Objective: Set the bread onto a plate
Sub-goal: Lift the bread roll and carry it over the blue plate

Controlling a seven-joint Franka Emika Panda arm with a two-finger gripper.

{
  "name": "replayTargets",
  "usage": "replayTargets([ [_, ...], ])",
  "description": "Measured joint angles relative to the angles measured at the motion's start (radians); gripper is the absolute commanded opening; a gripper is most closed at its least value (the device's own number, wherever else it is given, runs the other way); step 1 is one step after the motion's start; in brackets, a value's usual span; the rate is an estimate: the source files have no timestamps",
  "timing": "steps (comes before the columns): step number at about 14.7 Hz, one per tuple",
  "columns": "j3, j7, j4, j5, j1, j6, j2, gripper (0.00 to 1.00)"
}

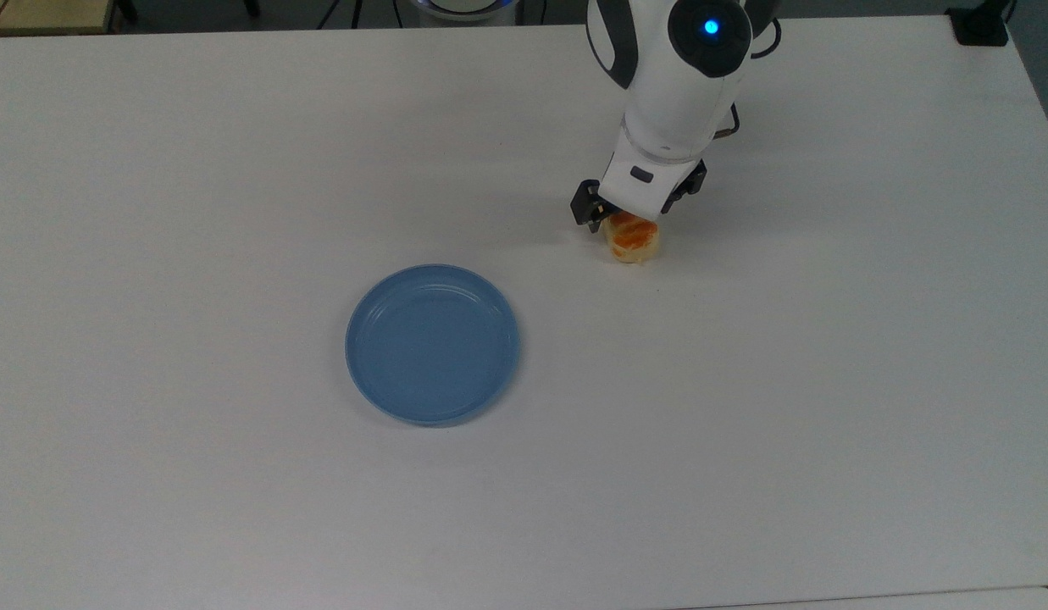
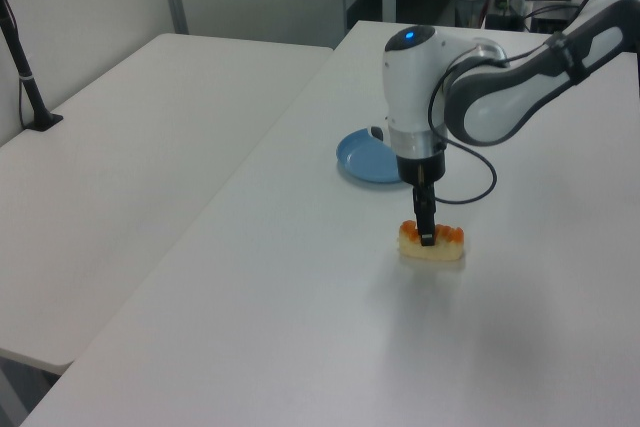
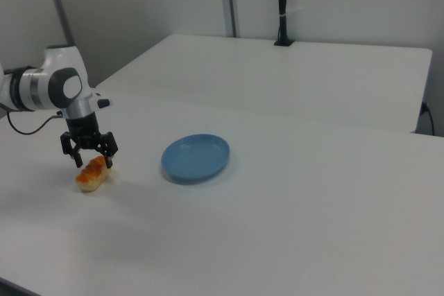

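The bread [image 1: 635, 243] lies on the white table, pale yellow with orange-brown bumps, its far end covered by the arm in the top view. My gripper [image 1: 625, 222] is open and lowered over it, one finger on each long side; in the right view the gripper [image 3: 93, 161] straddles the bread [image 3: 87, 179]. Side-on in the left view, the fingers [image 2: 426, 235] reach down in front of the bread [image 2: 450, 245]. The light-blue plate [image 1: 432, 343] sits empty, apart from the bread toward the top view's lower left. It shows as plate [image 3: 195, 157] and, partly behind the arm, plate [image 2: 362, 157].
A second white table [image 2: 130, 147] adjoins this one along a seam. A black post [image 3: 281, 5] is clamped on it, and a black clamp base [image 1: 981, 25] sits at the top view's upper right corner. The arm's cable [image 2: 480, 187] hangs near the bread.
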Motion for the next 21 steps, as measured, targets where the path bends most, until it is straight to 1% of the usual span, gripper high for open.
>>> replayTargets([
  [3, 0.002, 0.009, -0.025, -0.002, 0.008, 0.033, 0.018, 1.00],
  [4, 0.006, 0.013, -0.034, -0.005, 0.008, 0.039, 0.018, 0.89],
  [5, 0.011, 0.021, -0.043, -0.009, 0.010, 0.041, 0.018, 0.76],
  [6, 0.013, 0.027, -0.046, -0.012, 0.010, 0.041, 0.018, 0.53],
  [7, 0.016, 0.033, -0.047, -0.019, 0.010, 0.042, 0.018, 0.40],
  [8, 0.019, 0.035, -0.047, -0.023, 0.010, 0.042, 0.018, 0.35],
  [12, 0.018, 0.036, -0.043, -0.025, 0.008, 0.042, 0.011, 0.35],
  [15, -0.002, 0.027, -0.016, -0.031, -0.013, 0.042, -0.023, 0.40],
  [16, -0.024, 0.005, 0.004, -0.033, -0.024, 0.036, -0.035, 0.43],
  [18, -0.091, -0.072, 0.050, -0.033, -0.041, 0.009, -0.046, 0.43],
  [19, -0.117, -0.107, 0.065, -0.033, -0.051, 0.006, -0.047, 0.47],
  [21, -0.163, -0.181, 0.095, -0.033, -0.094, 0.005, -0.047, 0.47],
])
